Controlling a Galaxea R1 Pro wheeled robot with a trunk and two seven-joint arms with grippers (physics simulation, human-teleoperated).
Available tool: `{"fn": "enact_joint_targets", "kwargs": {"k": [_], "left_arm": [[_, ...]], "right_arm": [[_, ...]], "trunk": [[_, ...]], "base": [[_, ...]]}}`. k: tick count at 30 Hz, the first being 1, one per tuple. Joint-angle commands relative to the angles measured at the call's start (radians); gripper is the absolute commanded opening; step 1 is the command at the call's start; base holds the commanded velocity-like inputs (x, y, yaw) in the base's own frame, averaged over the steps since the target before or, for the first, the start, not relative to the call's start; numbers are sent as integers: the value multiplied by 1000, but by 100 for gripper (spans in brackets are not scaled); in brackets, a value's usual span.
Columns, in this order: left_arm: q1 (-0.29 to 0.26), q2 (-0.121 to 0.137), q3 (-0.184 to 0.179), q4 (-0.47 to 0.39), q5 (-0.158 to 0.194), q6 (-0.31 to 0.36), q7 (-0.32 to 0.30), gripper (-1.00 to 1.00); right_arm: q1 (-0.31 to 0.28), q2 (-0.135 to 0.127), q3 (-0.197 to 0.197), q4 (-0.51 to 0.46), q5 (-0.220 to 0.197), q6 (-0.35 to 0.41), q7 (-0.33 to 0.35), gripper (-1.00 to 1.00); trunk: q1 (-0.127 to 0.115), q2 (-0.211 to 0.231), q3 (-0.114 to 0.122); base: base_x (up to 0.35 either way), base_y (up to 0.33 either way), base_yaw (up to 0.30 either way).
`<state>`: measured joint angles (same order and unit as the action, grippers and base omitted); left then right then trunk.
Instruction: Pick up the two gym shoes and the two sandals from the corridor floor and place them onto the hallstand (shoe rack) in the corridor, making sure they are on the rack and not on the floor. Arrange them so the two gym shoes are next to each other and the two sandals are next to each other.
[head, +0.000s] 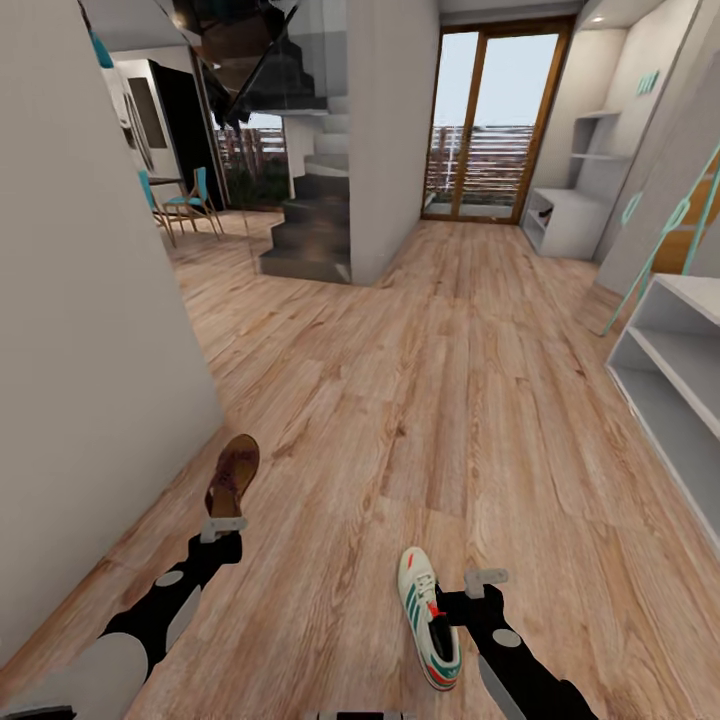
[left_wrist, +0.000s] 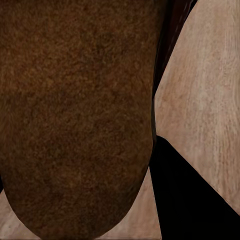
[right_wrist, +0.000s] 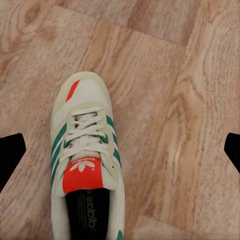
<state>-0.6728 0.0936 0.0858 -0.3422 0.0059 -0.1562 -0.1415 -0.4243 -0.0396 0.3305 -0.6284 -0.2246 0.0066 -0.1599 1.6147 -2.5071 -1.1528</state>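
Note:
One brown sandal (head: 235, 472) sticks out ahead of my left gripper (head: 224, 524), which is shut on its near end, close to the left wall. In the left wrist view the sandal's brown sole (left_wrist: 75, 115) looms very close beside a black finger (left_wrist: 192, 200). One white gym shoe (head: 428, 615) with green stripes and an orange-red tongue lies on the wood-plank corridor floor (head: 440, 400), just left of my right gripper (head: 484, 580). From the right wrist camera the shoe (right_wrist: 85, 160) rests between widely spread fingertips (right_wrist: 10, 155), untouched. The hallstand's pale grey open shelves (head: 665, 365) stand at the right edge.
A grey wall (head: 90, 330) runs close along my left. Dark stairs (head: 315, 220) rise ahead at the left, and a glass door (head: 495, 125) closes the corridor's end. A second grey bench unit (head: 565, 220) sits far back under floating shelves and teal letters (head: 648, 82).

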Motion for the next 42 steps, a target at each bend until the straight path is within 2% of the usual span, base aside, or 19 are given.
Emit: {"fn": "enact_joint_targets", "kwargs": {"k": [1, 9, 13, 20, 25, 28, 31, 38, 42], "left_arm": [[-1, -1, 9, 1, -2, 1, -10, -100], [-45, -3, 6, -12, 0, 60, -10, -100], [-97, -4, 8, -45, 2, 156, -11, -100], [-103, -5, 7, -78, 4, 171, -10, -100], [-105, -17, 7, -163, 7, 218, -9, -100], [-105, -23, 8, -232, 8, 297, -11, -100], [-105, -25, 9, -249, 8, 310, -11, -100], [-103, -26, 9, -261, 8, 318, -10, -100], [-103, -37, 7, -267, 7, 319, -10, -100]], "right_arm": [[-1, -2, 8, -1, -10, 1, -9, 100], [-1, -1, 7, 1, -10, 2, -9, 100], [-1, -2, 3, 1, -11, 2, -10, 100], [-1, -2, 2, 0, -12, 2, -10, 100], [-1, -2, 2, -1, -12, 1, -10, 100], [-1, -2, 1, -2, -11, 1, -10, 100], [-1, -2, 1, -4, -11, 1, -10, 100], [-1, -4, -1, -5, -13, 0, -10, 100], [-1, -5, -2, -7, -13, -1, -12, 100]], "trunk": [[0, -1, -6], [4, -3, -48], [6, -3, -70], [9, -5, -107], [11, -6, -134], [12, -7, -149], [14, -8, -164], [14, -8, -171], [15, -9, -189]], "base": [[0, 0, 86], [0, 0, 102], [0, 0, 109], [0, 0, 111], [0, 0, 112], [0, 0, 108], [0, 0, 61], [0, 0, -56], [0, 0, -30]]}}
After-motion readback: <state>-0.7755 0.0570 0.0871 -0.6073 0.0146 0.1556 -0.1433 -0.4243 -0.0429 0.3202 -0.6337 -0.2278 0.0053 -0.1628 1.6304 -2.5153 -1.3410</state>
